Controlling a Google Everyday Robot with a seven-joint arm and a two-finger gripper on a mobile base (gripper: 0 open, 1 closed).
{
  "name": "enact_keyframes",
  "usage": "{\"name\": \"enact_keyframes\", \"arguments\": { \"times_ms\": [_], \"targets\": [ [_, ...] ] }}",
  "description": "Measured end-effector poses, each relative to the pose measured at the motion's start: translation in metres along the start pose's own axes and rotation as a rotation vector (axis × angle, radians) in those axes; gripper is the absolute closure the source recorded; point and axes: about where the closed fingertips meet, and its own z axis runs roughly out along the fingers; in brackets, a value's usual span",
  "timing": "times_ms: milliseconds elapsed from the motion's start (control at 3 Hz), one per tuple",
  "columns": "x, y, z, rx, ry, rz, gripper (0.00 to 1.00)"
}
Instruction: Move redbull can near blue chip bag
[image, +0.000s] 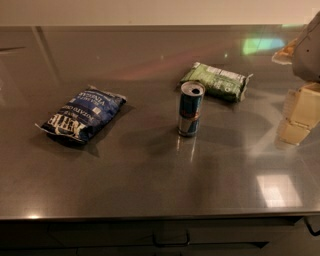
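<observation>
A dark grey counter (150, 180) fills the view, its front edge nearest, with dark drawer fronts just below it.

Toward the middle of the counter, on the left, lies the blue chip bag (82, 115), puffy and crinkled, with white lettering, set at a slant.

To its right, well apart from it, the redbull can (191, 110) stands upright with its silver top showing. Bare counter lies between the 2.

At the far right edge of the view, the gripper (299, 117) hangs well above the counter, pale yellow and blocky, partly cut off by the frame. It is apart from the can and holds nothing. It is open.

Just behind the can, close to it, lies a flat green packet (215, 80). Beyond it, the counter runs back to a pale wall.

Judging by this layout, the task is barely begun. The can is not grasped and sits far from the bag. The reach, the grasp, the carry leftward and the release beside the bag are all left to do.
</observation>
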Motion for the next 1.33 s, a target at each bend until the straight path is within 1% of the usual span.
{"name": "enact_keyframes", "arguments": {
  "times_ms": [333, 667, 1000, 1333],
  "targets": [
    [0.0, 0.0, 0.0, 0.002, -0.001, 0.0, 0.0],
    [-0.008, -0.004, 0.002, 0.009, -0.05, -0.001, 0.0],
    [-0.022, -0.014, 0.012, 0.003, -0.114, -0.009, 0.0],
    [-0.039, -0.02, 0.031, -0.027, -0.169, -0.026, 0.0]
  ]
}}
